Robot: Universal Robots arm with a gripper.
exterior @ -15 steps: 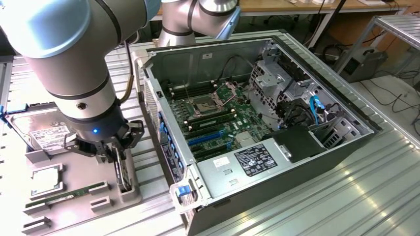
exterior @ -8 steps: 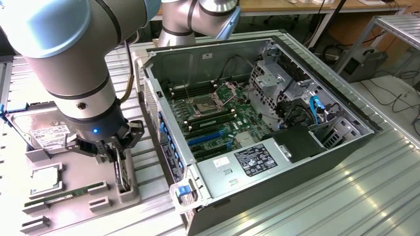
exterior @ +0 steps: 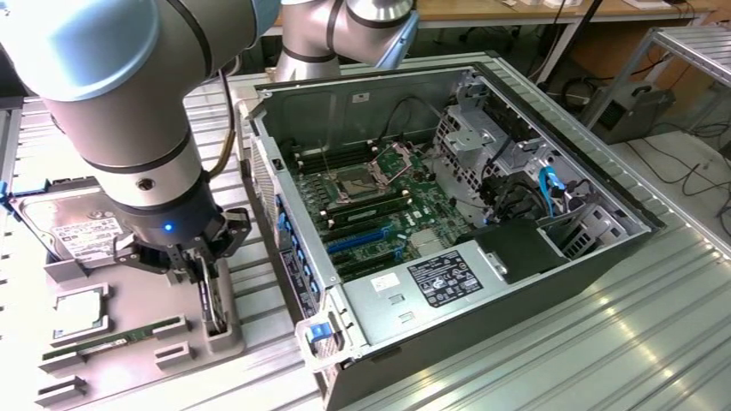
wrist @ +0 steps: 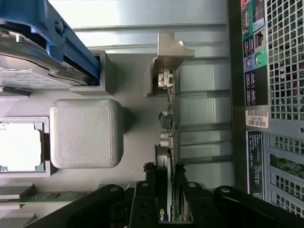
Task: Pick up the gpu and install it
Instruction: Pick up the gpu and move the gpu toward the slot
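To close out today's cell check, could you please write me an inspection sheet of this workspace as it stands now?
Surface: ribbed metal table carrying a grey plastic parts tray and an open computer tower case.
Job's things: thin dark gpu card with a silver bracket, standing on edge in a tray slot.
Clutter: silver hard drive with white label, square silver processor and narrow green memory stick, all in the tray.
Grippers: black gripper sits over the gpu card's end away from the bracket.
Cables: blue cable inside the case; black cables beyond the table.
Surroundings: wooden desks behind.
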